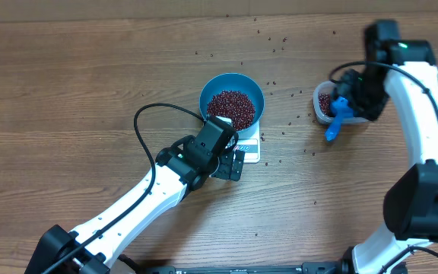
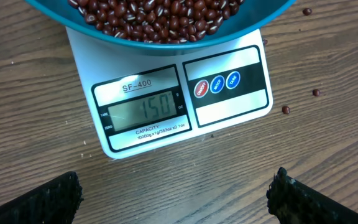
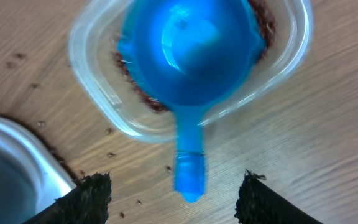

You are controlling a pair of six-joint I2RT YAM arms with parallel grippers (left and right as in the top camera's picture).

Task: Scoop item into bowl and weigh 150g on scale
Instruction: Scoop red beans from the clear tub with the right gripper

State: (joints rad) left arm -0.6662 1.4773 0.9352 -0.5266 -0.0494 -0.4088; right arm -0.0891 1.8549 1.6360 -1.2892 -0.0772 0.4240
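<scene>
The blue bowl (image 1: 232, 85) stands on the white scale (image 1: 251, 150), filled with dark red beans (image 1: 231, 106). In the left wrist view the scale's front panel (image 2: 229, 112) shows, and its display (image 2: 145, 109) reads 150, with the bowl's wall (image 2: 260, 22) and the beans (image 2: 154, 15) above it. My left gripper (image 2: 176, 205) hangs open just in front of the scale, holding nothing. At the right, the blue scoop (image 3: 188, 56) rests in the clear tub (image 3: 291, 56). Its handle (image 3: 188, 168) lies below my right gripper's (image 3: 176, 199) open fingers, touching neither.
Loose beans (image 1: 284, 39) lie scattered on the wooden table around the bowl and the clear tub (image 1: 324, 103); a few (image 2: 286, 109) lie right of the scale. The blue bowl's shiny rim shows at the lower left of the right wrist view.
</scene>
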